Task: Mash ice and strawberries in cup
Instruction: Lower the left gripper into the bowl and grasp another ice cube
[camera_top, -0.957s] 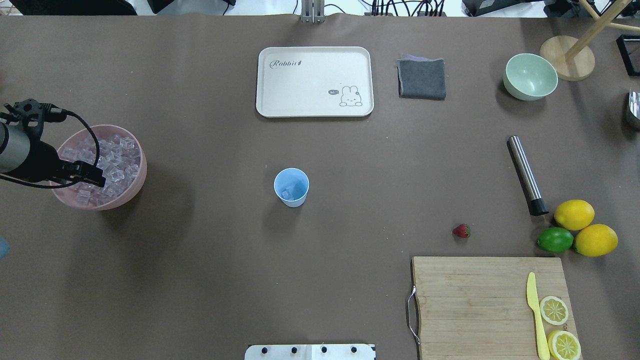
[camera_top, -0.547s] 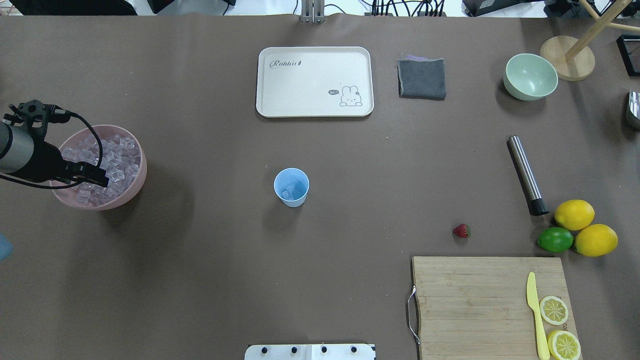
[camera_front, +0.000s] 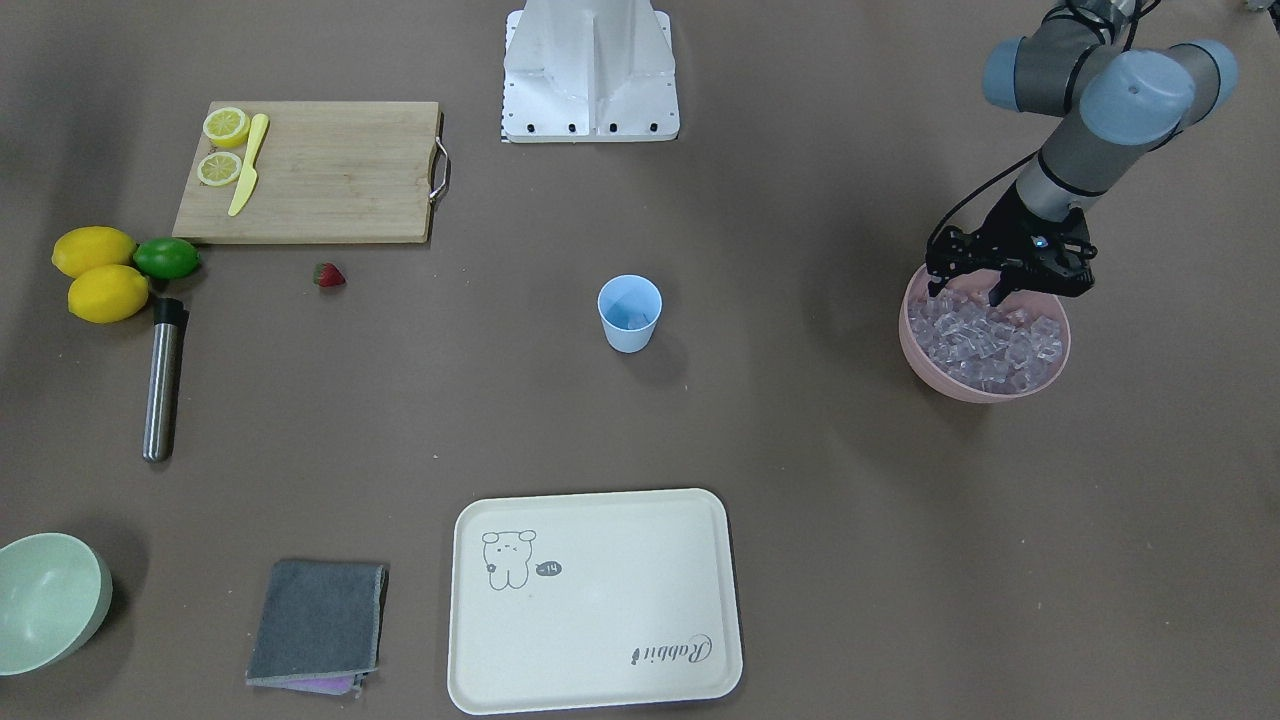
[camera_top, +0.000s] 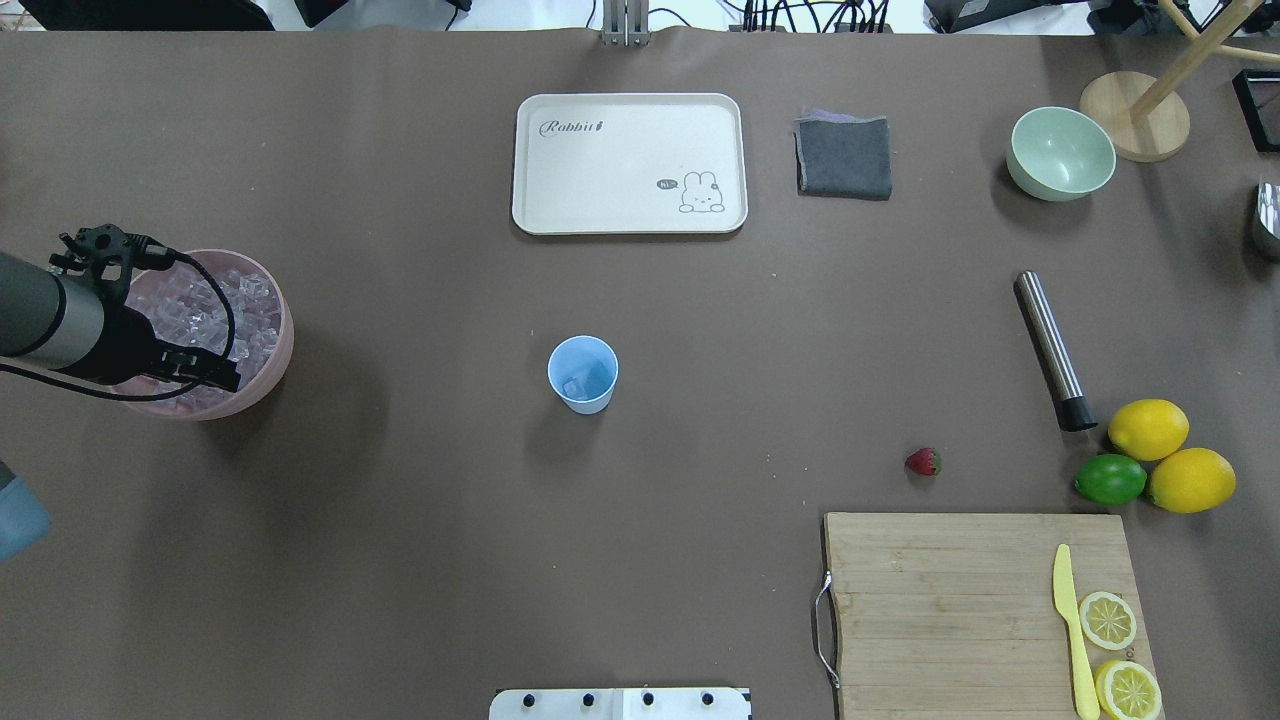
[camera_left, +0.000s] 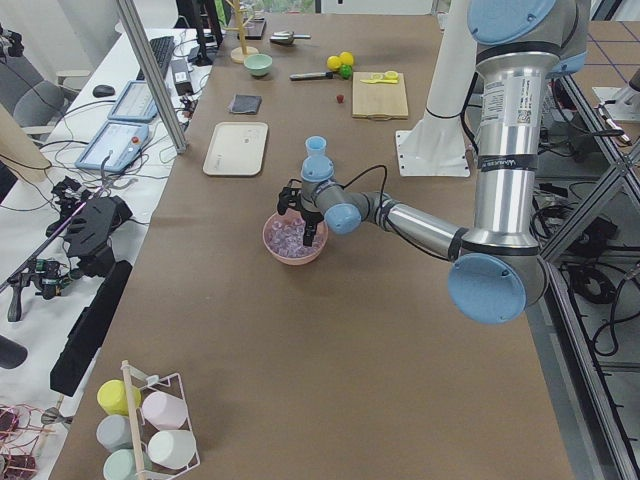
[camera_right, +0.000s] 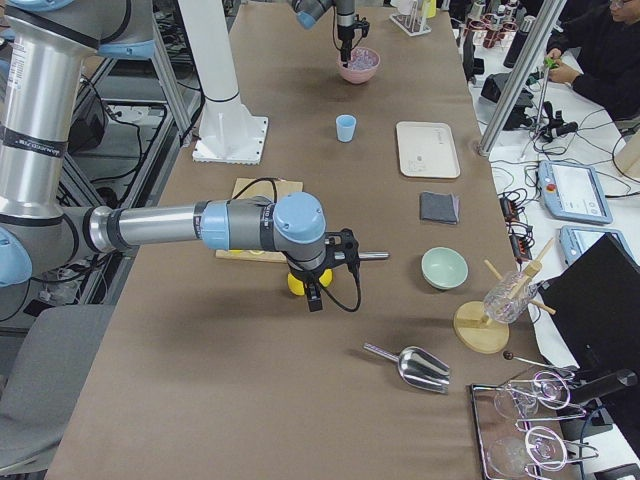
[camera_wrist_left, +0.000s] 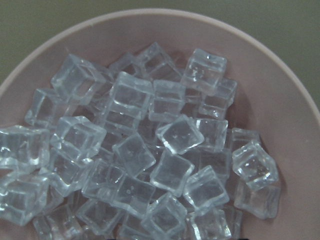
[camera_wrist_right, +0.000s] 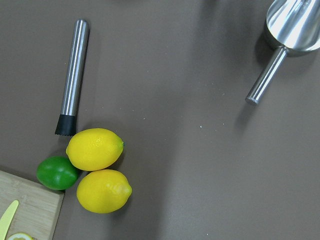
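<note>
**Mia:** Since a moment ago, what moves in the view from above?

**Ben:** The left gripper (camera_top: 222, 377) sinks a little toward the ice (camera_top: 215, 305) in the pink bowl (camera_top: 278, 365). I think it is still hunting for a cube. The cup (camera_top: 583, 374) stands mid-table with some ice in it already. The strawberry (camera_top: 923, 461) lies far off, near the wooden board (camera_top: 970, 600).

**Mia:** And from the front?

**Ben:** Its two fingers (camera_front: 997, 290) are apart, tips just over the cubes. I see nothing between them.

**Mia:** The side views?

**Ben:** From the left side the two fingers look apart too. From the right side, the right gripper (camera_right: 316, 298) hangs over the lemons (camera_right: 296, 286). Its fingers are apart.

**Mia:** The wrist cameras?

**Ben:** The left one shows only ice, no fingers. The right one shows the metal stick (camera_wrist_right: 74, 75) and lemons, no fingers either.
</note>
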